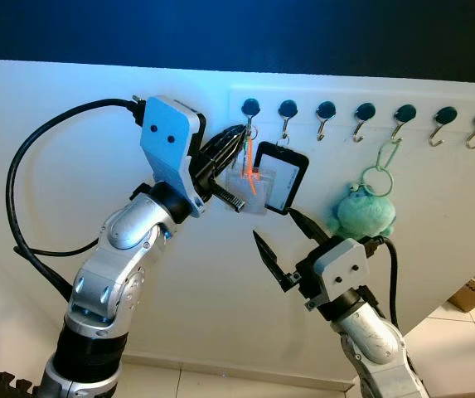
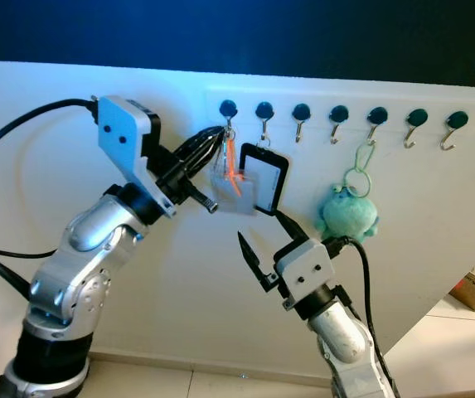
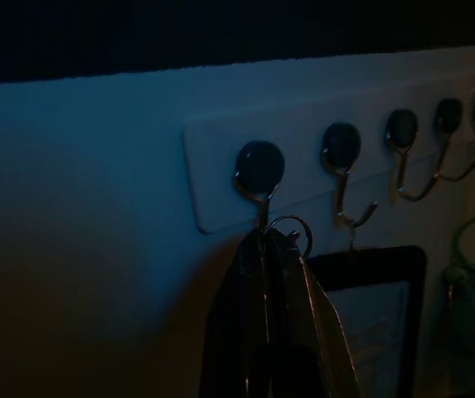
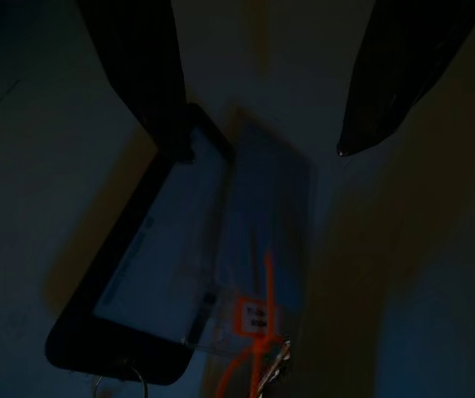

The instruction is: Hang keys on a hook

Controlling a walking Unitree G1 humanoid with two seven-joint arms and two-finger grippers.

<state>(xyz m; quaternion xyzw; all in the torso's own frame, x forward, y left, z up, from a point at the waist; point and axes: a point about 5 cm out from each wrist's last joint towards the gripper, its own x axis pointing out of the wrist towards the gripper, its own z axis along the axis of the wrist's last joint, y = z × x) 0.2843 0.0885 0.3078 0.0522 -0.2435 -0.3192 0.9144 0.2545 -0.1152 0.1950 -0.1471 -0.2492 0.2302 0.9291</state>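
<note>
- On the white wall (image 1: 96, 91), under a dark upper band: carrying a pale rail (image 1: 245, 93) with a row of seven dark-capped hooks, running from the left arm's side off to the right.
- At the first hook (image 1: 250, 110) of that row: being reached by the left gripper (image 1: 230, 151), raised high with the silver arm bent up at the elbow.
- Between that gripper's black fingers: being pinched at the top, the keys (image 1: 250, 176), namely a metal ring with an orange strap and a clear tag hanging below; fingers closed together on the bunch.
- In the left wrist view: showing the ring (image 3: 290, 232) just under the curl of the first hook (image 3: 259, 168); seeming already threaded over the wire, but too dark to be sure.
- Judging from this: hanging nearly done; remaining only the letting go and the drawing back of the arm, perhaps after a small lowering to seat the ring.
- Just beside the keys, on the second hook (image 1: 288, 109): hanging already, a black card holder (image 1: 281, 176), partly overlapped by the clear tag.
- Further along the row: dangling from a green loop, a teal plush toy (image 1: 363, 210).
- Below the card holder: waiting with fingers wide apart, the right gripper (image 1: 287, 242), gripping nothing.
</note>
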